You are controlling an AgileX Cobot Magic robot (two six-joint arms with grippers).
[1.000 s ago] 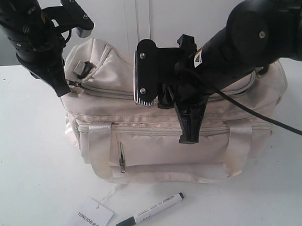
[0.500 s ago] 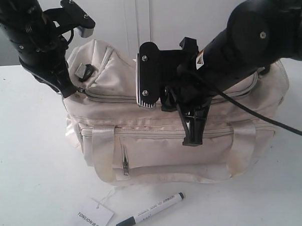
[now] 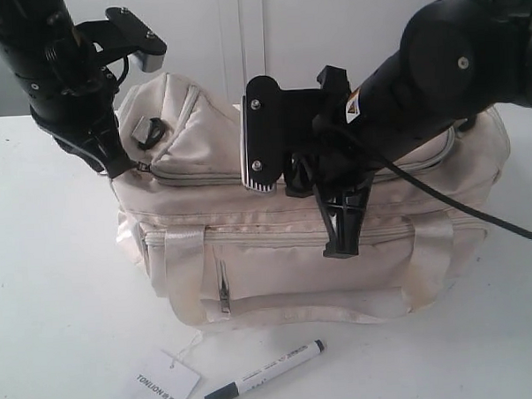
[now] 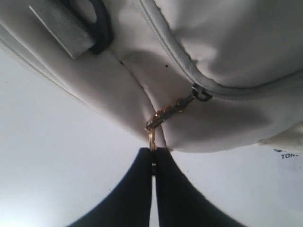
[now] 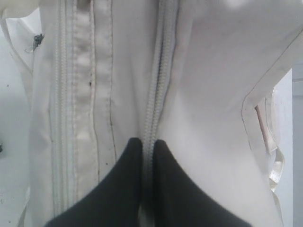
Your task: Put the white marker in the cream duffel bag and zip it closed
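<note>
Left wrist view: the left tool [image 4: 152, 155] is clamped on the gold metal zipper pull [image 4: 166, 112] of the soft cream fabric duffel bag [image 4: 236, 42]. The right tool [image 5: 147, 143] pinches its grey zipper seam [image 5: 157, 85]. The slim white dark-capped marker [image 3: 265, 374] lies on the surface [image 3: 58, 288] outside the bag.

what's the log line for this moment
left gripper: jaws shut on zipper pull | right gripper: jaws shut on cream duffel bag | white marker: on table, outside bag

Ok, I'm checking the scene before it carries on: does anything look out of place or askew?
The cream duffel bag sits lopsided: its left end is bunched upward where the left gripper pinches the gold zipper pull. The white marker lies outside on the table, beside a paper tag. Nothing looks damaged.
</note>
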